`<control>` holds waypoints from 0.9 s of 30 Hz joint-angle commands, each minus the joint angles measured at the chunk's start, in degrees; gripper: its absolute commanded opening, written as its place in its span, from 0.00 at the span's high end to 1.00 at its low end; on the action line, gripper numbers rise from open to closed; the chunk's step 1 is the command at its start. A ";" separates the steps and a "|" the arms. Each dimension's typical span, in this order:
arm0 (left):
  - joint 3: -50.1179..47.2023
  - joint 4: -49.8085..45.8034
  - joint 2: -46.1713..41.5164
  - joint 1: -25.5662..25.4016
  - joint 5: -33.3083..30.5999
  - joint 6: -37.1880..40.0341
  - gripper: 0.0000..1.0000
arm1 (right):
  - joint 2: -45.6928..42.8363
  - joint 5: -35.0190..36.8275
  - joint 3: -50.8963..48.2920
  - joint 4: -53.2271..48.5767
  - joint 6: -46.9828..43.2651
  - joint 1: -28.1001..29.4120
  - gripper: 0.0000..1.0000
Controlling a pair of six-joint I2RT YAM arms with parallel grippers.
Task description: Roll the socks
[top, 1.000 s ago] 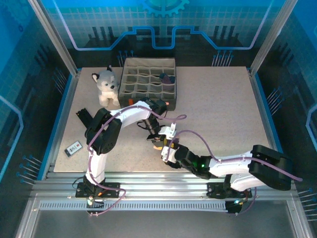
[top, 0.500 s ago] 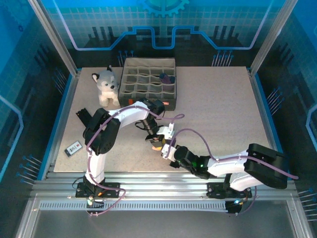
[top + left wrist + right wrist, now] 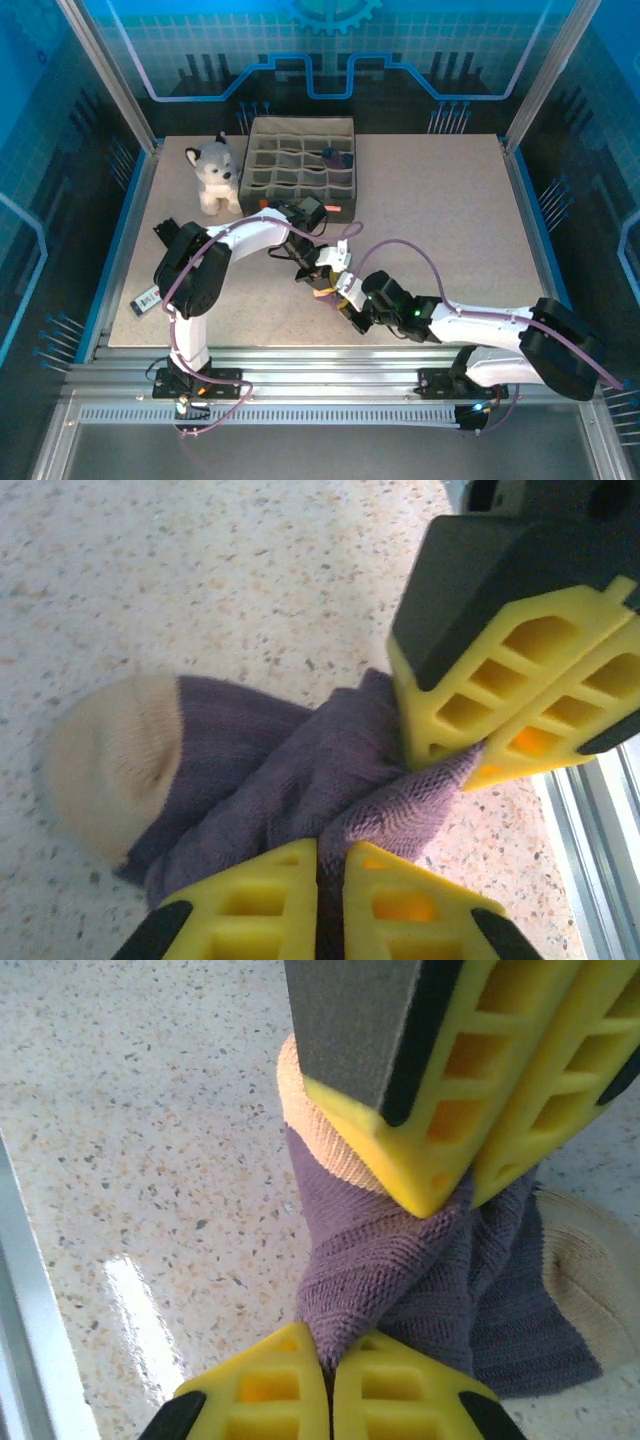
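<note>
Pinching purple knit socks (image 3: 250,770).
My left gripper (image 3: 330,852) and right gripper (image 3: 328,1345) both clamp them; opposed pulling could undo the fold.

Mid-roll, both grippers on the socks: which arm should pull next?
Right, probably. The right gripper is shut on a loose purple fold it could draw over the socks; the left gripper is shut by the orange cuff, anchoring them.

My left arm (image 3: 250,230) and right arm (image 3: 480,322) bend inward, tips nearly touching. My left gripper (image 3: 330,852) and right gripper (image 3: 328,1345) each have jaws clamped together on the socks (image 3: 280,780).
</note>
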 commanded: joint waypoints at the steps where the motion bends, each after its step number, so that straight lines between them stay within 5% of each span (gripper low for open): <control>1: -2.53 -1.72 -2.82 -1.55 -2.62 6.17 0.86 | 3.55 -4.66 3.69 -10.52 12.06 -5.98 1.00; 16: -16.02 13.80 -16.58 0.42 -6.37 5.37 0.83 | 17.79 -16.95 12.40 -18.49 19.93 -14.99 1.00; 21: -28.74 28.11 -25.58 -0.55 -9.50 8.09 0.68 | 18.38 -18.04 13.26 -19.79 19.44 -15.62 1.00; 27: -32.18 37.75 -27.00 -3.63 -14.25 9.10 0.49 | 18.41 -20.02 13.45 -19.37 18.07 -15.62 1.00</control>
